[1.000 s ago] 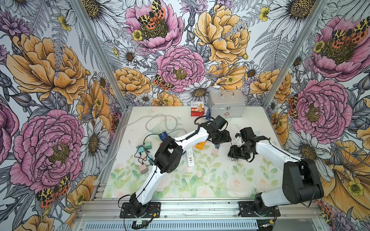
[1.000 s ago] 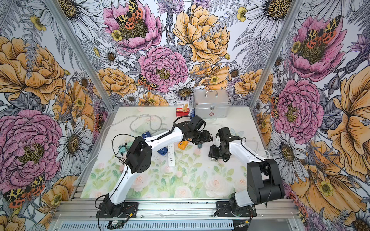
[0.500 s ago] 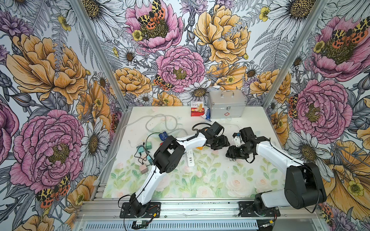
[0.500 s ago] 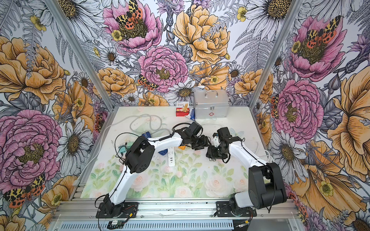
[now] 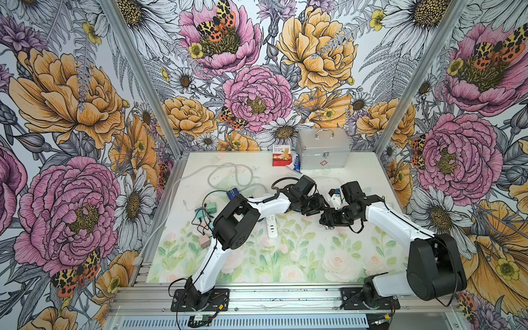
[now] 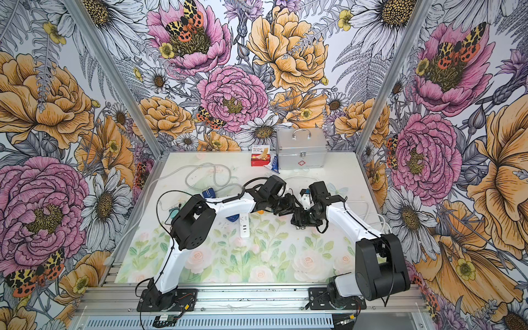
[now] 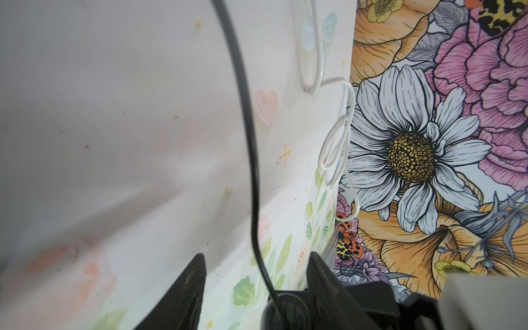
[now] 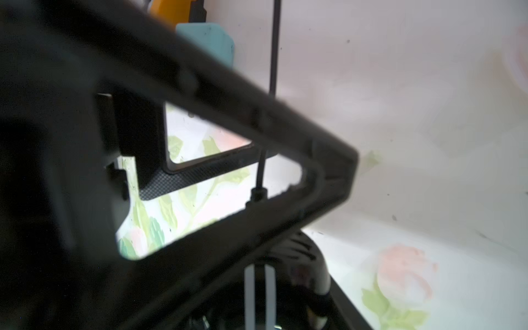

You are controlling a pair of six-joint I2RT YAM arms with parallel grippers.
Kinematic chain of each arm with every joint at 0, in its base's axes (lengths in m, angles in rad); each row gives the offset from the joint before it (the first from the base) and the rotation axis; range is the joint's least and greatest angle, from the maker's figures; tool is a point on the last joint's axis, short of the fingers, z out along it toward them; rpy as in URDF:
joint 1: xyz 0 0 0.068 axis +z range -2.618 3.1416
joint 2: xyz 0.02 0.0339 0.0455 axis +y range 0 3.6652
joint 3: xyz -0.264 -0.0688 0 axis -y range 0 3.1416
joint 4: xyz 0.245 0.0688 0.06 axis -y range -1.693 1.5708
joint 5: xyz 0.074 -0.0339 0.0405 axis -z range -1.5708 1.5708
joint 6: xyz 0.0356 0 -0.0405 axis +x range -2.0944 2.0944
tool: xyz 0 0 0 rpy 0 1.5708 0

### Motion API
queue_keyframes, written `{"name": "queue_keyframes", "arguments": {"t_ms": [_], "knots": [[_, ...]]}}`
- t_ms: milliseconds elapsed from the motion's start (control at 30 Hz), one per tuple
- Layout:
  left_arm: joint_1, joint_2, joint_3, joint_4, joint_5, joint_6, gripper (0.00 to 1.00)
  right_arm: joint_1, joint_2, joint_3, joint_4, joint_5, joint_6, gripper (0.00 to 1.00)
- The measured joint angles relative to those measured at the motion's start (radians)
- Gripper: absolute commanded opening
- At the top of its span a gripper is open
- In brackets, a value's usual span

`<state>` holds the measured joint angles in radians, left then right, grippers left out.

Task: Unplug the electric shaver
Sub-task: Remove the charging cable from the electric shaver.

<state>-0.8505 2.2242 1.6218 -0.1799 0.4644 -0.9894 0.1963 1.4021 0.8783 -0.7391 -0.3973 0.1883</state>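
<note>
The electric shaver is a dark rounded body low in the right wrist view, and my right gripper is shut on it near the middle of the table. Its black cable ends in a plug at the shaver's end. My left gripper meets the right one from the left. In the left wrist view my left gripper is open. The cable and the round black plug end lie between its fingers. The plug rests against one finger. The left gripper's frame hides most of the right wrist view.
A white power strip lies under the left forearm. Small adapters and thin wires sit at the left. A metal case and a red box stand at the back. Thin white cable loops lie along the right wall.
My left gripper has swung forward and down to the right gripper, and its jaws have narrowed a little. The right gripper has shifted slightly left with the shaver.
</note>
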Motion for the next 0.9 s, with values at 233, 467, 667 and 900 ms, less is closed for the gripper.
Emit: {"name": "queue_keyframes", "arguments": {"t_ms": [233, 467, 667, 900], "knots": [[0.004, -0.008, -0.029, 0.058, 0.024, -0.019, 0.34, 0.002, 0.000, 0.010, 0.000, -0.002, -0.007, 0.38], [0.004, -0.011, -0.029, 0.082, 0.037, -0.029, 0.14, 0.015, 0.000, 0.010, 0.000, -0.003, -0.007, 0.36], [0.005, -0.011, -0.027, 0.095, 0.043, -0.029, 0.02, 0.021, 0.000, 0.010, 0.000, 0.000, -0.005, 0.35], [0.012, -0.011, -0.018, 0.093, 0.043, -0.027, 0.00, 0.027, -0.003, 0.010, 0.020, 0.002, 0.009, 0.34]]}}
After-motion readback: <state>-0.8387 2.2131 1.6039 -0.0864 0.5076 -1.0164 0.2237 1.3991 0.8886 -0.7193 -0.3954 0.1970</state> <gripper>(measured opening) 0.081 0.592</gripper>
